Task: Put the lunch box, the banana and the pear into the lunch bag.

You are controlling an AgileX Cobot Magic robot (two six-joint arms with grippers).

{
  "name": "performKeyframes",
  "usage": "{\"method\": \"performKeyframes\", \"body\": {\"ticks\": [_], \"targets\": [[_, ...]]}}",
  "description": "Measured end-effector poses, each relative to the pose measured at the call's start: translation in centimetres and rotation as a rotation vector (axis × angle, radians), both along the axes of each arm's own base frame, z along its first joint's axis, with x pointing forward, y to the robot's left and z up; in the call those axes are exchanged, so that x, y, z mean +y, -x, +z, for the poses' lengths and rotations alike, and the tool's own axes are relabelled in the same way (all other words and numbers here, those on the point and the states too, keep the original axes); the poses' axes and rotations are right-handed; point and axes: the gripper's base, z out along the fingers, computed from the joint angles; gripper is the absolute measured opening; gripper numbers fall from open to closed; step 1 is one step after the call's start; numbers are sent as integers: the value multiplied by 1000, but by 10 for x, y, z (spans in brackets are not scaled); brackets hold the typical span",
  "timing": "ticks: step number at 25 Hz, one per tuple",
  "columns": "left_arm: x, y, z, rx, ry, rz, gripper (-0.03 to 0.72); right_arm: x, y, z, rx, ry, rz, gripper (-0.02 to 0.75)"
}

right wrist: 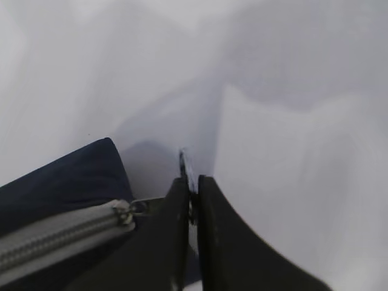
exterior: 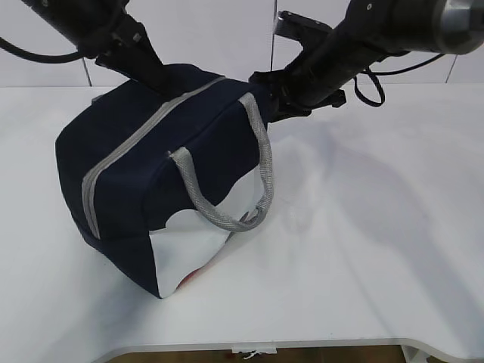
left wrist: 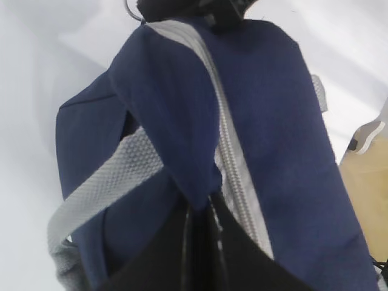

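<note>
Lunch bag (exterior: pixel 162 189): on white table (exterior: pixel 363 249), zipper (exterior: pixel 136 144) closed along top, grey handle (exterior: pixel 242 193) hanging over the white lower panel.
Left gripper (left wrist: pixel 203 209): jaws pinched tight on a fold of the bag's navy fabric beside the zipper.
Right gripper (right wrist: pixel 191 197): jaws nearly closed, nipping the thin metal ring pull (right wrist: pixel 183 163) at the zipper's end.
Lunch box, banana, pear: not visible.

lunch bag (exterior: pixel 128 159) matt navy woven cloth, lower panel smooth white, zipper (left wrist: pixel 233 163) grey toothed tape, handles (exterior: pixel 261 162) coarse grey webbing, ring pull (right wrist: pixel 185 167) thin shiny metal, gripper fingers (right wrist: pixel 212 242) glossy black plastic, table (exterior: pixel 378 227) smooth matt white
</note>
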Motion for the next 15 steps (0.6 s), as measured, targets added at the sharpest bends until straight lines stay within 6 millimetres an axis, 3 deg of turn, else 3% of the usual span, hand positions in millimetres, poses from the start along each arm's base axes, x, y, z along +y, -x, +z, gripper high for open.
{"method": "performKeyframes", "body": {"ticks": [10,15], "targets": [[0,0,-1,5,-1,-2,25,-2,0,30,30,64,88,276],[0,0,-1,13,0,5,202,-1,3,54,42,81,131,333]]}}
